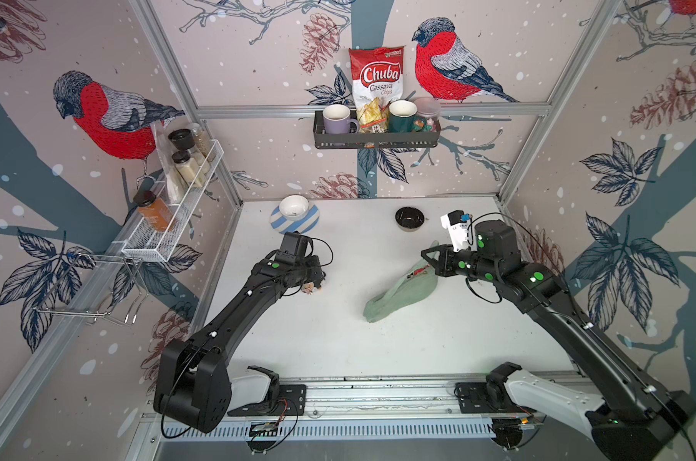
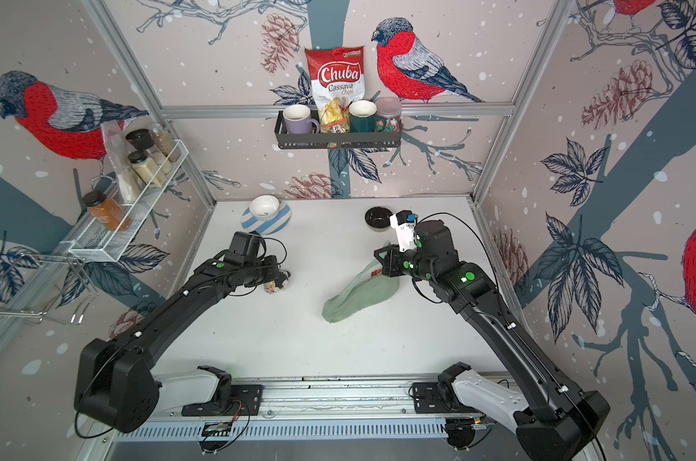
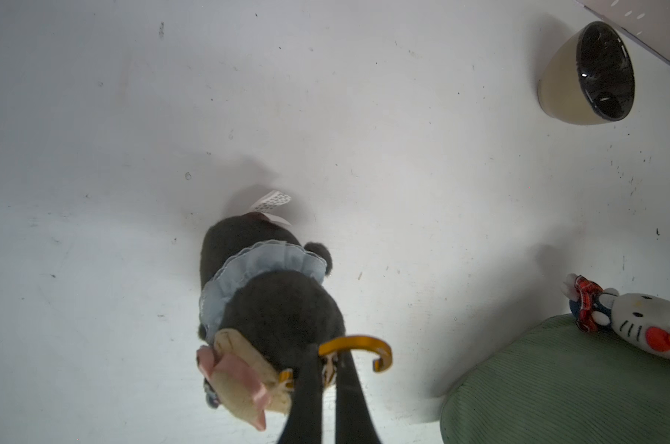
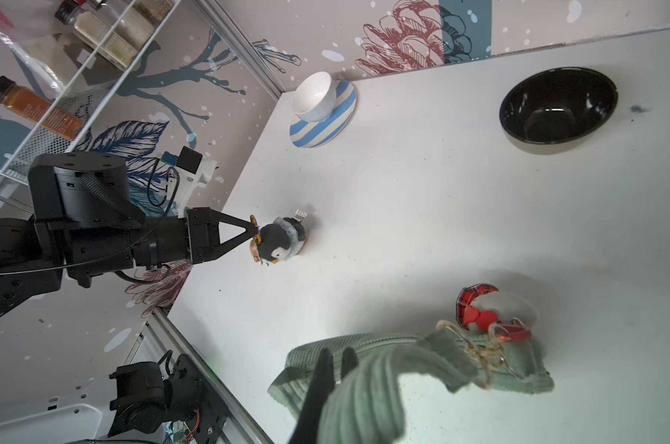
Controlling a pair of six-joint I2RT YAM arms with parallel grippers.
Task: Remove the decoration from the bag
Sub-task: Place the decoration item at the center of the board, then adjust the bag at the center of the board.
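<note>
White tabletop (image 1: 338, 339), bag (image 1: 394, 297) strap pinched in right end effector (image 1: 425, 252).

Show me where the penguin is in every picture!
Top view: penguin at the tip of the left claw, across from the bag.
Top view: penguin, same place.
Left wrist: penguin just beyond the left claw.
Right wrist: penguin at the left claw's tip.
Shared landmark: black bowl.
</note>
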